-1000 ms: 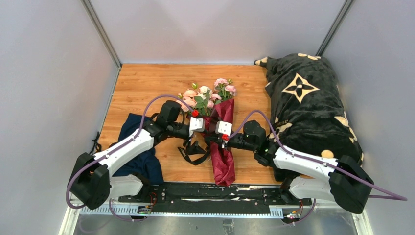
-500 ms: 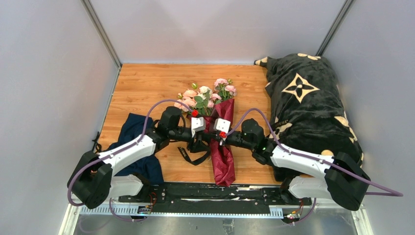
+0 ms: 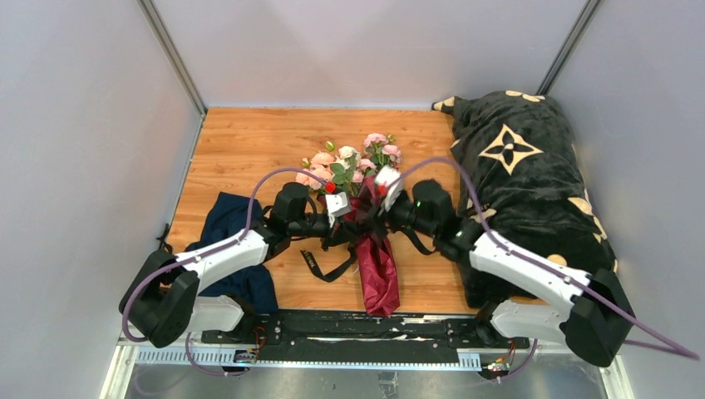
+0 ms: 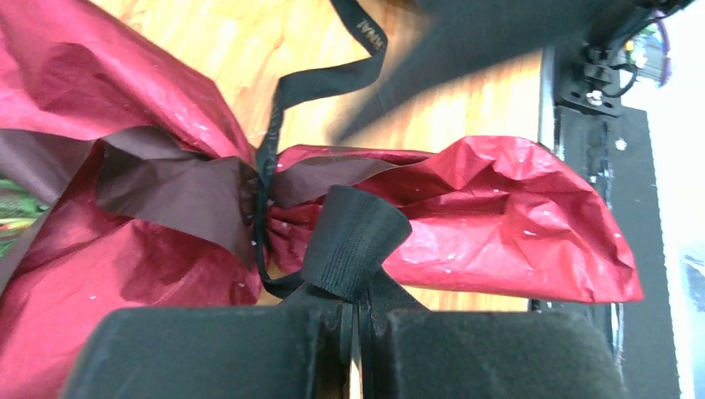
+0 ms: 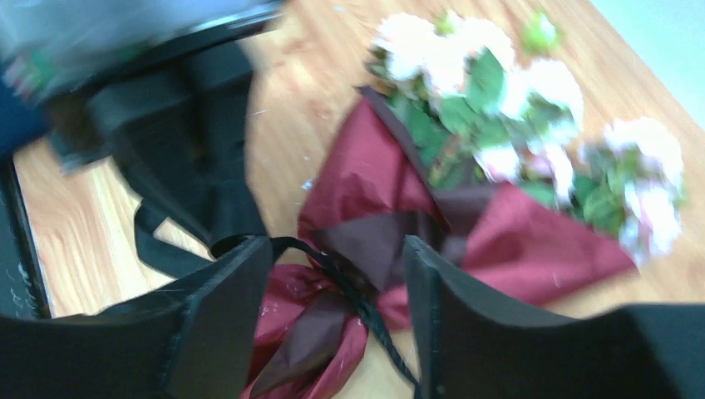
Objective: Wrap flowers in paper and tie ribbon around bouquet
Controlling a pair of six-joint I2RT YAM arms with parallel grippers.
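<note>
left gripper (image 4: 353,322) pinches ribbon (image 4: 353,241); right gripper (image 5: 334,253) gapes

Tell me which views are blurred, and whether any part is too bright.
Right wrist: the whole picture is smeared by motion, and the flowers look washed out. Left wrist: the ribbon and paper are sharp, but a dark shape at the top is blurred and the right edge is burnt out to white. Top external: sharp except for the motion-blurred right arm, and evenly lit.
</note>
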